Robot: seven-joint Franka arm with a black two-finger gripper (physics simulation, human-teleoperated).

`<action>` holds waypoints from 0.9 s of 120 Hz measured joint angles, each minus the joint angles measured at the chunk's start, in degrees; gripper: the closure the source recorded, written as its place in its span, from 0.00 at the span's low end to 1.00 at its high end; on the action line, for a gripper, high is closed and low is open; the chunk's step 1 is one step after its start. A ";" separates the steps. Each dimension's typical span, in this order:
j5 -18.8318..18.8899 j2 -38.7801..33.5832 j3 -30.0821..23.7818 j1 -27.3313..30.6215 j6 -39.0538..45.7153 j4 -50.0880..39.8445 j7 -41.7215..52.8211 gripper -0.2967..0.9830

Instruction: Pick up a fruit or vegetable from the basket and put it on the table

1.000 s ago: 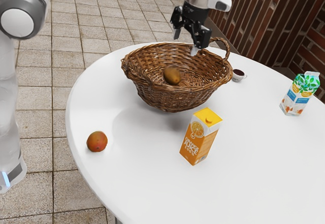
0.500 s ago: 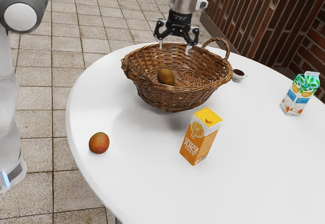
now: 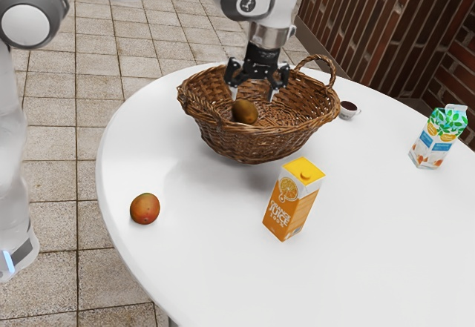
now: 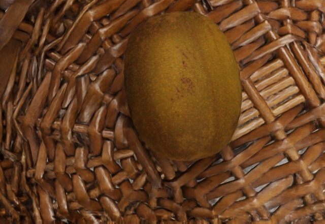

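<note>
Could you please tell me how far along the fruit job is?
Reaching is under way: my open gripper is at the basket, close to the brownish fruit inside. Grasping, lifting and placing that fruit on the table remain. A reddish fruit already lies there, but I can't tell whether it came from the basket.

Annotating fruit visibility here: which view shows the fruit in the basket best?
The wrist view: the brownish fruit appears whole and close, even its reddish specks. The exterior view shows it inside the basket, near the open gripper.
</note>
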 joint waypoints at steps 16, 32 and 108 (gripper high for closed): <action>-0.02 0.34 0.12 -4.14 2.12 -0.87 -2.93 0.23; 0.06 2.89 -0.11 -5.28 2.14 3.18 -5.29 0.23; 0.16 9.89 -2.93 4.60 1.63 6.73 -11.03 0.23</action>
